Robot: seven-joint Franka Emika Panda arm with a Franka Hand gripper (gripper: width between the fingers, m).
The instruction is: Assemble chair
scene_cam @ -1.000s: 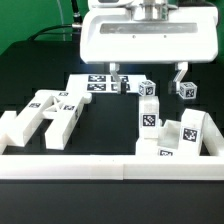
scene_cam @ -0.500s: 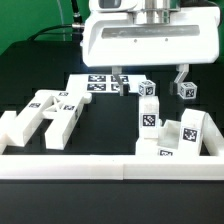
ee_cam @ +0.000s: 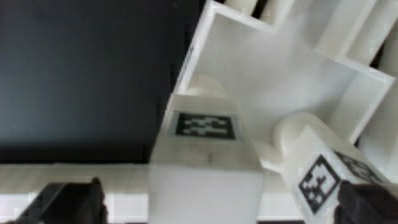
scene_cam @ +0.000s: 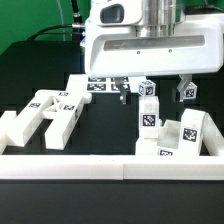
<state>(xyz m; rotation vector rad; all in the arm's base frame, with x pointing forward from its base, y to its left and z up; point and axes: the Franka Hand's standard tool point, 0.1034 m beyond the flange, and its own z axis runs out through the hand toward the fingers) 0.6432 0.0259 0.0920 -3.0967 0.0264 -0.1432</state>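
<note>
The chair is in loose white tagged pieces. An upright leg piece (scene_cam: 148, 112) stands right of the table's middle, with a small tagged piece (scene_cam: 147, 88) behind its top. My gripper (scene_cam: 153, 95) hangs open just above, one finger (scene_cam: 124, 92) on each side of the leg's top without touching it. In the wrist view the same leg piece (ee_cam: 210, 150) fills the gap between the fingers (ee_cam: 71, 205), its tag facing the camera; the gripper (ee_cam: 214, 215) holds nothing. Another tagged piece (ee_cam: 329, 175) sits close beside it.
More chair pieces lie in a cluster on the exterior view's left (scene_cam: 48, 112) and stand stacked on its right (scene_cam: 185, 135). A small tagged block (scene_cam: 189, 90) is behind the right finger. The marker board (scene_cam: 100, 84) lies at the back. The long border rail (scene_cam: 100, 168) runs along the front.
The gripper has come lower and shifted slightly toward the exterior view's right, its fingers now straddling the upright leg's top. It stayed open. No piece moved.
</note>
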